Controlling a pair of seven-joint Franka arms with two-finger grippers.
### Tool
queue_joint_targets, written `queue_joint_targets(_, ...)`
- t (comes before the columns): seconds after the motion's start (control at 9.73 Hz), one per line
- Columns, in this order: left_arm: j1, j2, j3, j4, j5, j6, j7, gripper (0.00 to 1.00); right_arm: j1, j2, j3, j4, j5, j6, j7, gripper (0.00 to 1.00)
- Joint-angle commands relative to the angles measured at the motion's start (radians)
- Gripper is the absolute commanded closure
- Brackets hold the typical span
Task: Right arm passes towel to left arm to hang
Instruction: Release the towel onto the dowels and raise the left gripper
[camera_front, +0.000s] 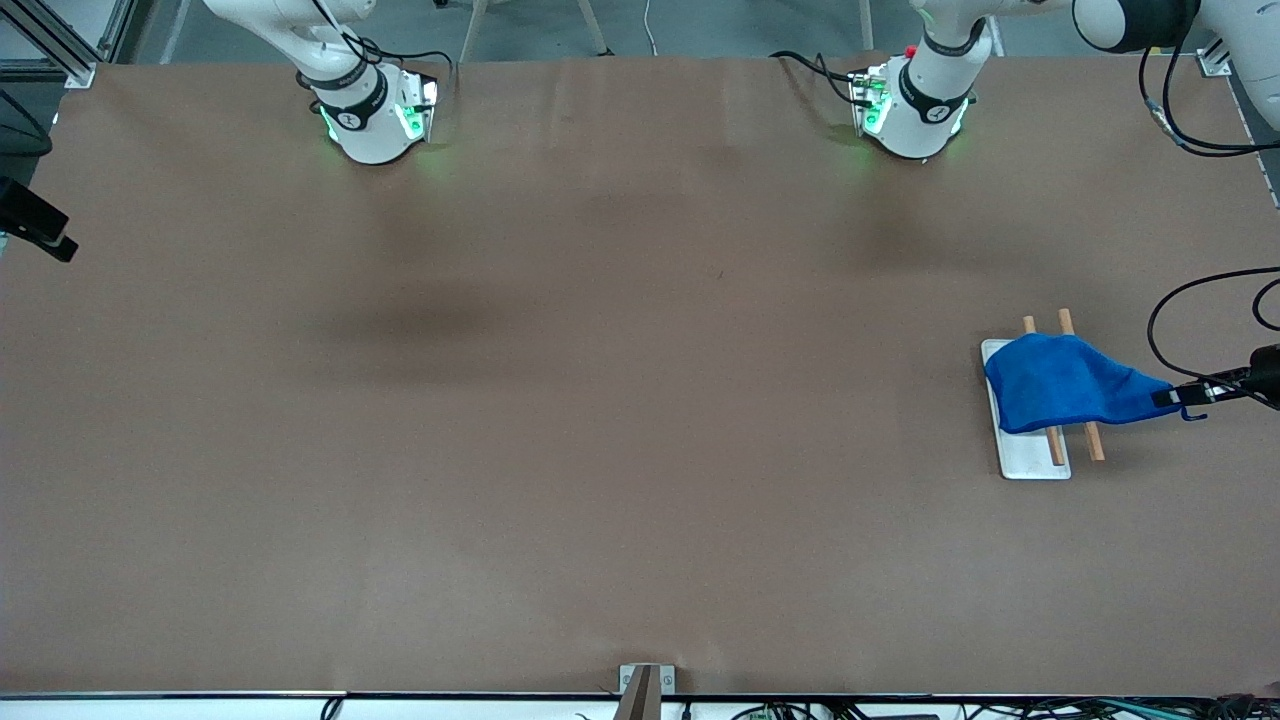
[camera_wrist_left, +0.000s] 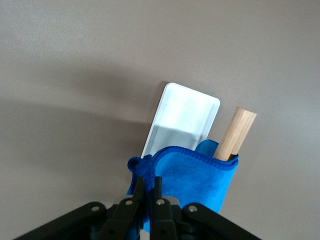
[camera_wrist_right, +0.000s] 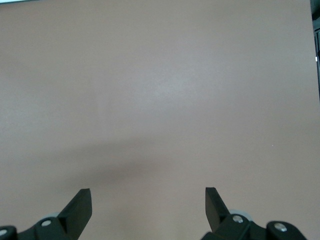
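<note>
The bright blue towel (camera_front: 1065, 385) is draped over two wooden rods (camera_front: 1092, 440) of a small rack on a white base plate (camera_front: 1030, 455), at the left arm's end of the table. My left gripper (camera_front: 1178, 396) is shut on the towel's corner beside the rack, and the cloth is stretched from the rods to the fingers. In the left wrist view the gripper (camera_wrist_left: 150, 182) pinches the towel's (camera_wrist_left: 200, 175) hem, with one rod (camera_wrist_left: 235, 132) and the plate (camera_wrist_left: 182, 117) past it. My right gripper (camera_wrist_right: 148, 200) is open and empty over bare brown table.
The right arm's base (camera_front: 375, 110) and the left arm's base (camera_front: 915, 100) stand at opposite ends of the table. Black cables (camera_front: 1165, 300) loop near the rack. A black part (camera_front: 35, 225) shows at the right arm's end of the table.
</note>
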Motion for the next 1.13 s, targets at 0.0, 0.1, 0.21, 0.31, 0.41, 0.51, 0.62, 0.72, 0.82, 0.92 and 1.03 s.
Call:
queue_joint_targets(0.0,-0.002,0.024,0.005,0.015,-0.023,0.025,0.019,0.0,0.002,0.014,-0.008,0.021,0.028,0.011,0.006,0.0)
queue_joint_targets(0.1,-0.002,0.003,-0.006,0.015,-0.015,0.026,0.018,0.0,-0.001,0.014,-0.013,0.023,0.059,0.008,0.008,0.0)
queue_joint_targets(0.21,0.006,-0.019,-0.023,0.016,-0.004,0.028,0.019,0.0,-0.01,0.014,-0.023,0.023,0.079,0.006,0.005,0.0)
queue_joint_targets(0.31,0.009,-0.051,-0.04,0.016,0.046,0.028,0.019,0.0,-0.011,0.015,-0.034,0.023,0.08,0.003,0.002,0.0)
queue_joint_targets(0.41,0.009,-0.106,-0.096,0.016,0.131,0.04,0.018,0.0,-0.01,0.014,-0.053,0.018,0.08,0.0,-0.011,0.0)
queue_joint_targets(0.51,0.015,-0.187,-0.168,0.009,0.249,0.078,0.012,0.0,-0.011,0.014,-0.062,0.017,0.079,-0.002,-0.012,0.0)
queue_joint_targets(0.62,0.029,-0.245,-0.257,0.006,0.352,0.083,0.002,0.0,-0.01,0.014,-0.068,0.014,0.08,-0.002,-0.012,0.0)
queue_joint_targets(0.72,0.042,-0.31,-0.332,0.001,0.447,0.083,0.001,0.0,-0.005,0.014,-0.068,0.015,0.08,0.0,-0.012,0.0)
queue_joint_targets(0.82,0.042,-0.365,-0.397,-0.008,0.52,0.08,-0.022,0.0,-0.01,0.014,-0.07,0.015,0.079,0.0,-0.012,0.0)
queue_joint_targets(0.92,0.044,-0.428,-0.472,-0.031,0.593,0.072,-0.094,0.0,-0.014,0.014,-0.068,0.015,0.08,0.0,-0.012,0.0)
queue_joint_targets(1.03,0.046,-0.515,-0.539,-0.084,0.652,0.072,-0.163,0.0,-0.043,0.015,-0.059,0.015,0.08,0.001,-0.012,0.0)
